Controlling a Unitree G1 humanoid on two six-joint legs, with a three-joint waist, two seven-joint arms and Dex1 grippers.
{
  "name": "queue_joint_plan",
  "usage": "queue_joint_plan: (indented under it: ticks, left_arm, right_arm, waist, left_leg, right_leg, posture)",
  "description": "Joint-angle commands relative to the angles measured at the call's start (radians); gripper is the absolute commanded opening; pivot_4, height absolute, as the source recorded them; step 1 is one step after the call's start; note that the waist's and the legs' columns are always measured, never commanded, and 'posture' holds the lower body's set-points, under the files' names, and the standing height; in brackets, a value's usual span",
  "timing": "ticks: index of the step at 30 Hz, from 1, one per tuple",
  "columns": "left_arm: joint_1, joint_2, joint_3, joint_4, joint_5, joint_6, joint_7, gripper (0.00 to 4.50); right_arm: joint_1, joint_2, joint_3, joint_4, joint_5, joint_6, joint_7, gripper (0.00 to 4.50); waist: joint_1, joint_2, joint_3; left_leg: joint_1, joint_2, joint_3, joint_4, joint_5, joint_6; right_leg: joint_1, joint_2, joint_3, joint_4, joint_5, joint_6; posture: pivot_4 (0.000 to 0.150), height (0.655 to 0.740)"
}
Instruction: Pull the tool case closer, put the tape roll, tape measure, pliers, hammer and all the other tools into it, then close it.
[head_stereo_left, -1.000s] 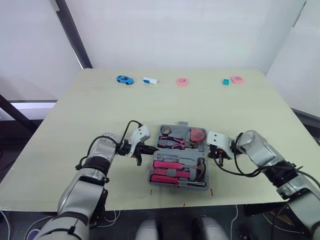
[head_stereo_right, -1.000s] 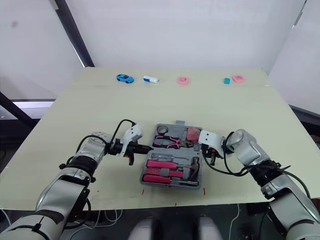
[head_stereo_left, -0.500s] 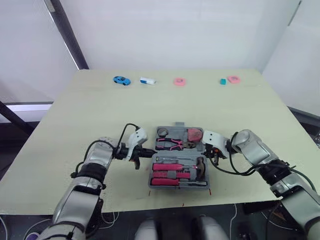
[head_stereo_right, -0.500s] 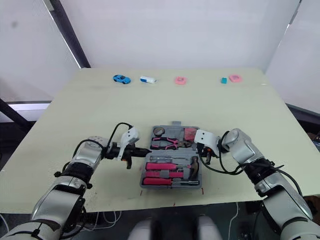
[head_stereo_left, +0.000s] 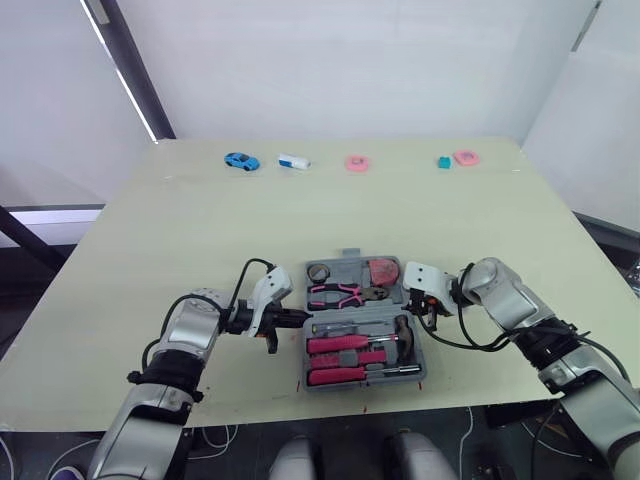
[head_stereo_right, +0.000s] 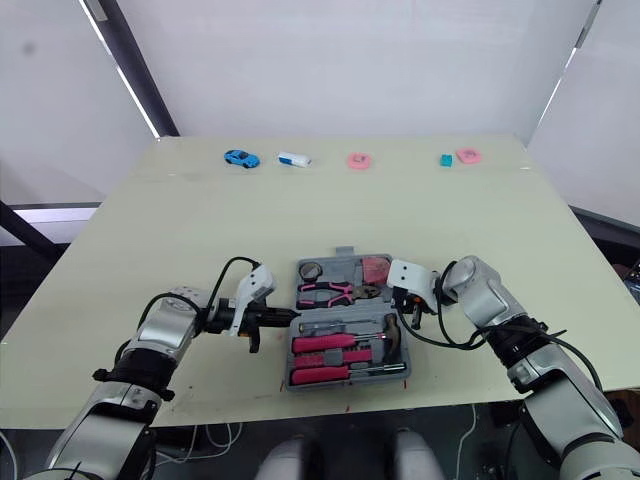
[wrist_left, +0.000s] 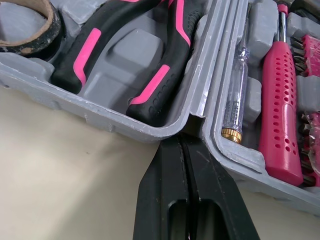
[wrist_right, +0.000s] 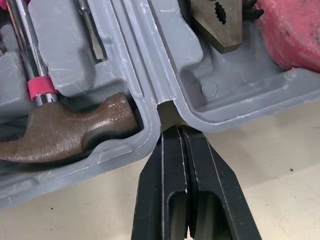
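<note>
The grey tool case (head_stereo_left: 363, 360) lies open near the table's front edge. In its far half sit the tape roll (head_stereo_left: 319, 272), the pink-handled pliers (head_stereo_left: 340, 293) and the pink tape measure (head_stereo_left: 383, 271). The near half holds pink screwdrivers (head_stereo_left: 340, 346) and the hammer (head_stereo_left: 403, 335). My left gripper (head_stereo_left: 296, 318) is shut, its tip pressed into the hinge notch on the case's left side (wrist_left: 192, 125). My right gripper (head_stereo_left: 424, 308) is shut too, its tip in the hinge notch on the right side (wrist_right: 167, 111), between the hammer head (wrist_right: 65, 132) and the pliers' nose (wrist_right: 220, 25).
Along the far edge lie a blue toy car (head_stereo_left: 238, 160), a white object (head_stereo_left: 293, 161), a pink ring (head_stereo_left: 356, 162), a teal block (head_stereo_left: 443, 162) and another pink piece (head_stereo_left: 465, 157). Bare tabletop stretches between them and the case.
The view has shifted. The case has slid slightly toward the front edge and turned a little, with both shut grippers staying at its hinge notches. My left arm has drawn back.
</note>
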Motion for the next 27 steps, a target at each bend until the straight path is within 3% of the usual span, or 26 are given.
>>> queue_joint_plan:
  ticks: [1, 18, 27]
  left_arm:
    - [0.009, -0.013, -0.002, -0.099, -0.051, 0.027, 0.000, 0.02]
    - [0.103, 0.031, 0.009, -0.254, -0.097, 0.124, 0.051, 0.02]
    - [0.136, 0.036, 0.005, -0.208, -0.095, 0.067, 0.066, 0.02]
  right_arm:
    - [0.017, 0.029, 0.009, -0.087, 0.022, 0.017, 0.022, 0.00]
    - [0.084, 0.027, 0.011, -0.217, 0.022, 0.116, 0.021, 0.00]
    - [0.103, 0.029, 0.015, -0.240, 0.023, 0.132, 0.019, 0.00]
  waist:
    - [0.000, 0.000, 0.000]
    - [0.000, 0.000, 0.000]
    - [0.000, 0.000, 0.000]
  left_leg:
    - [0.000, 0.000, 0.000, 0.000, 0.000, 0.000]
    - [0.000, 0.000, 0.000, 0.000, 0.000, 0.000]
    - [0.000, 0.000, 0.000, 0.000, 0.000, 0.000]
  right_leg:
    - [0.000, 0.000, 0.000, 0.000, 0.000, 0.000]
    - [0.000, 0.000, 0.000, 0.000, 0.000, 0.000]
    - [0.000, 0.000, 0.000, 0.000, 0.000, 0.000]
  posture:
    - [0.150, 0.7400]
    - [0.150, 0.7400]
    - [0.150, 0.7400]
